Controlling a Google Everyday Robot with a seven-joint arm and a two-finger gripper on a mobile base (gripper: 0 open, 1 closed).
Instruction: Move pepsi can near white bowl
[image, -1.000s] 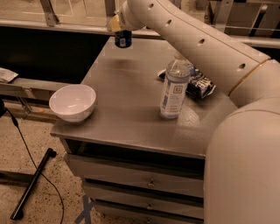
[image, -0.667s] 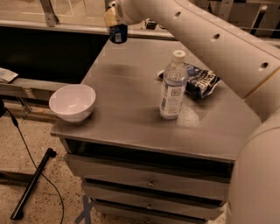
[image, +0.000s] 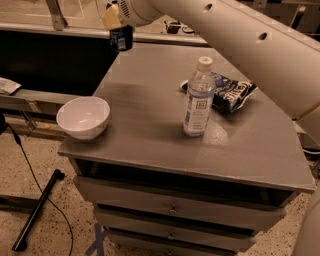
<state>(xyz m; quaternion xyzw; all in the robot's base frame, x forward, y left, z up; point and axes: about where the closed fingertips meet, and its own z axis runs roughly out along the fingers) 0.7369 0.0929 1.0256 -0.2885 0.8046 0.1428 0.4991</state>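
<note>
**Desk:** Swung sideways in the past second, the pepsi can (image: 121, 42) now hangs under the end effector (image: 121, 31), above the bench's (image: 150, 120) far corner. Is it gripped?

**Photographer:** Yes. The end effector is closed on the can, which rides clear of the top, apparently so it won't scrape on the way.

**Desk:** And the destination?

**Photographer:** The white bowl (image: 83, 116) sits lower than the end effector and nearer the camera, at the bench's front corner. It is well apart from the can, so most of the trip looks undone.

**Desk:** Obstacles?

**Photographer:** A clear plastic water bottle (image: 198, 97) stands upright with a crinkled dark snack bag (image: 232, 94) just behind it. Both are lower than the end effector, on the arm's side and off the line to the bowl.

**Desk:** Surfaces?

**Photographer:** Matte grey top over drawers (image: 172, 207). The bowl is glossy, round and deep-sided, and the can is a small dark blue cylinder.
</note>
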